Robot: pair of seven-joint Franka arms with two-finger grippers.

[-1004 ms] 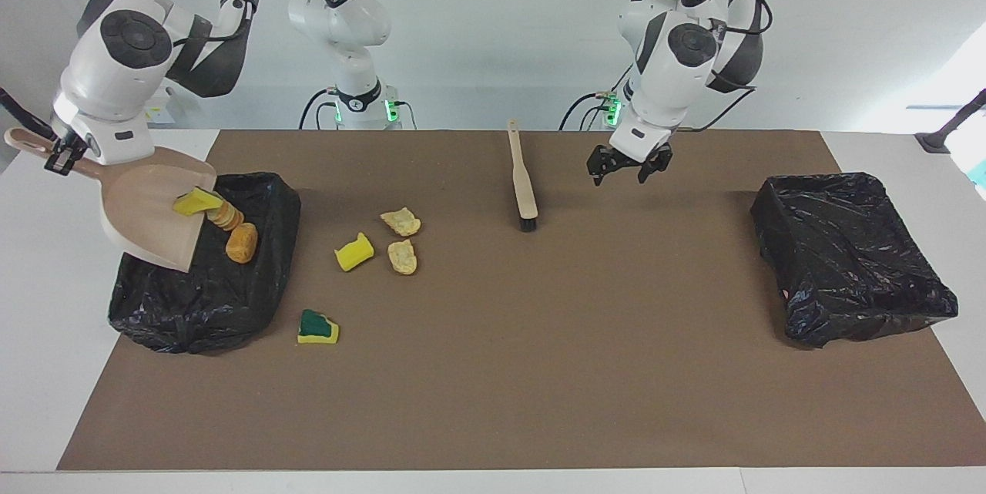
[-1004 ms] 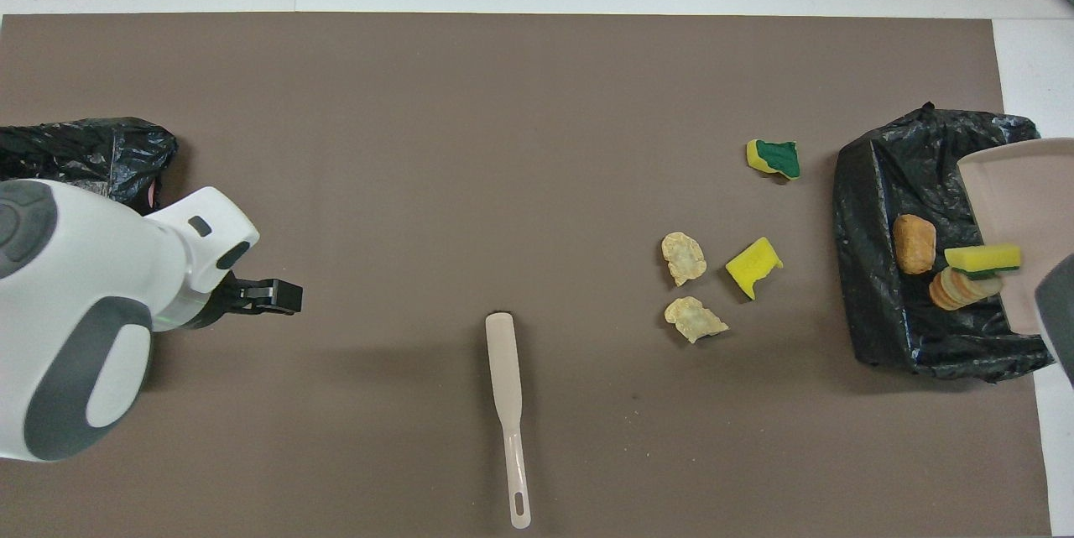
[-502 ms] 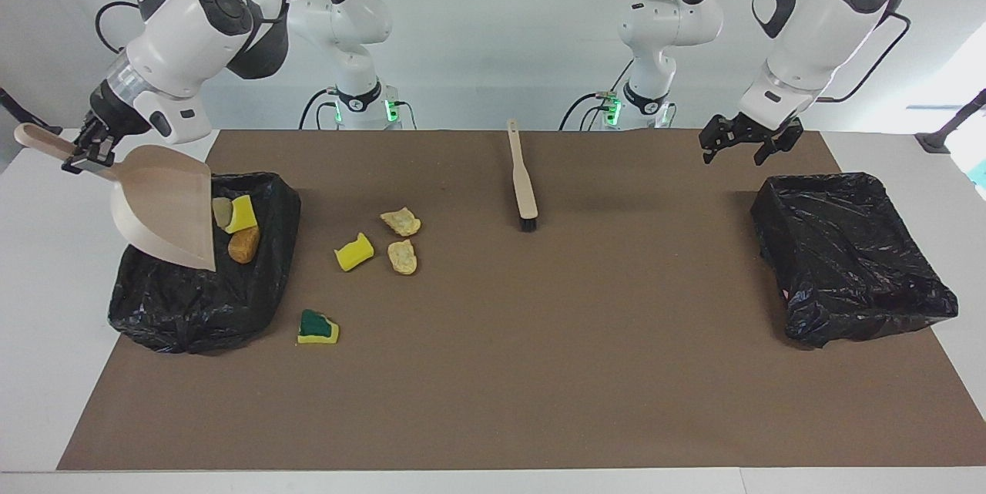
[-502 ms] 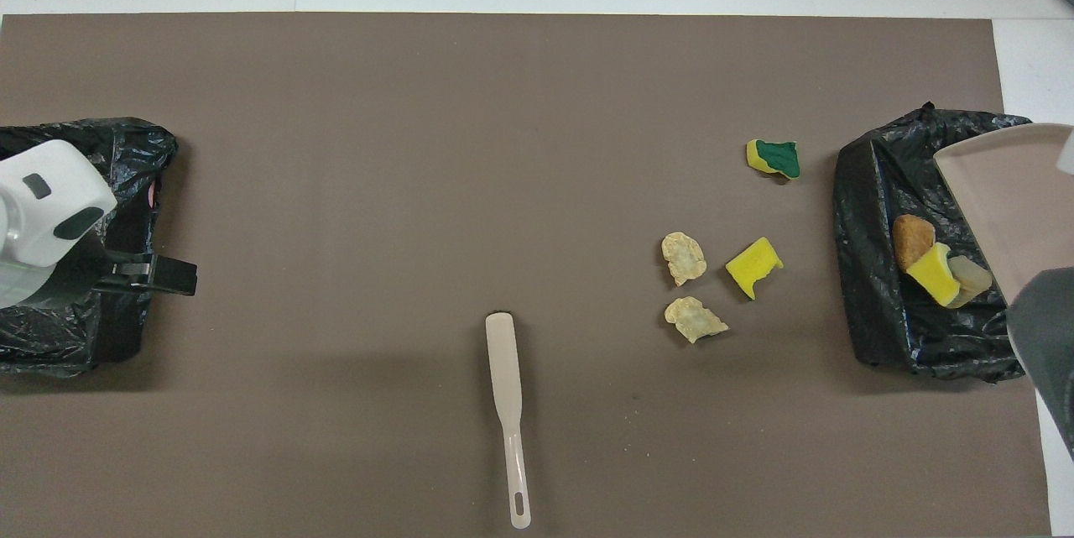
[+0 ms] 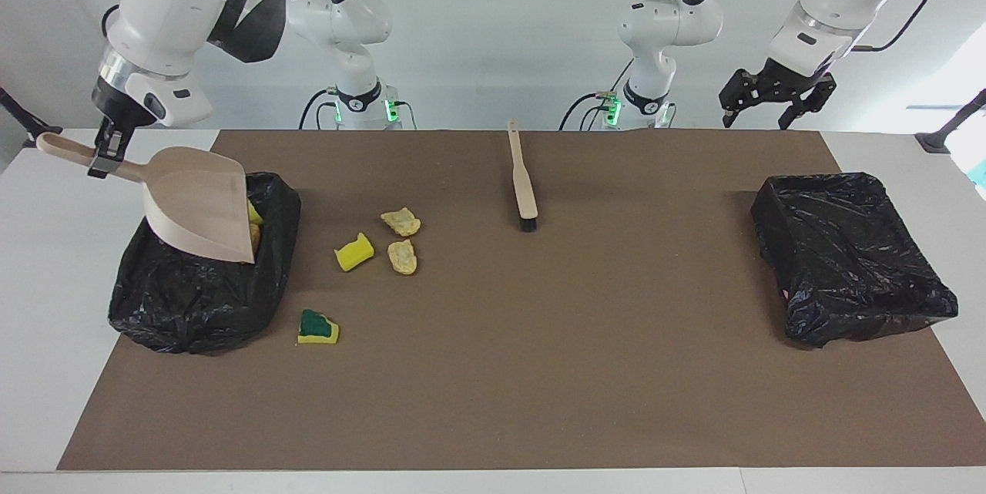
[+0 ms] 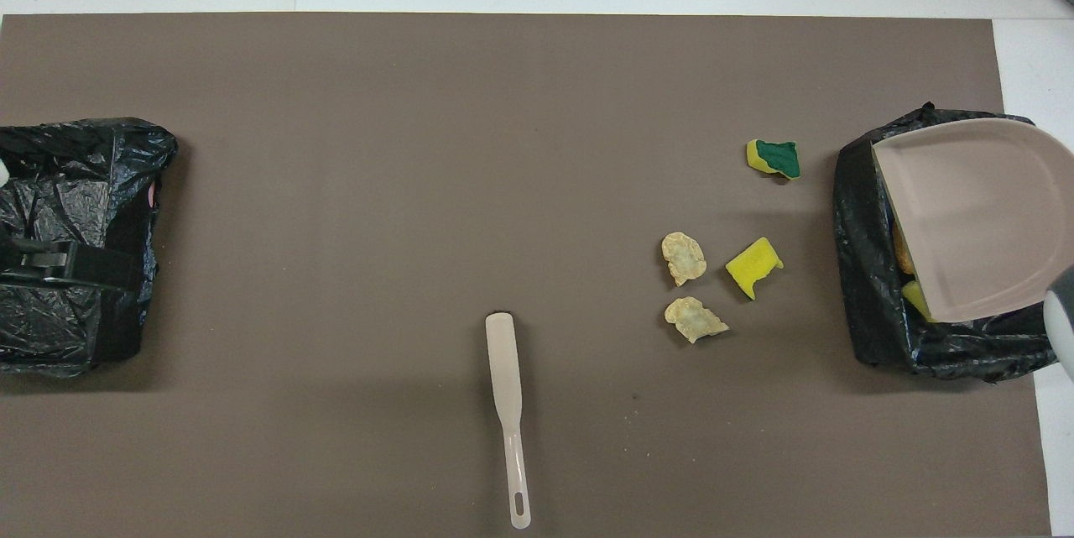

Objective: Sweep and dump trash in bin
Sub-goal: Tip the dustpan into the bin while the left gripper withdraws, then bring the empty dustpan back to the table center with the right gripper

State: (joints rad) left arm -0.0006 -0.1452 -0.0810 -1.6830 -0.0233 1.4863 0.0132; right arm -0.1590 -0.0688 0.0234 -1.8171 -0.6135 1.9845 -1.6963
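Plain dustpan [image 5: 202, 205] (unlabelled) in right hand [image 5: 108, 151], over bin [image 5: 192, 301]

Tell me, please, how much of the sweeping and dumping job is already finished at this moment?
Done: some trash lies in the bin at the right arm's end. In hand: the right gripper holds the dustpan over that bin. Left: four bits on the mat, like the yellow-and-green sponge. The brush lies untouched; the left gripper waits open.
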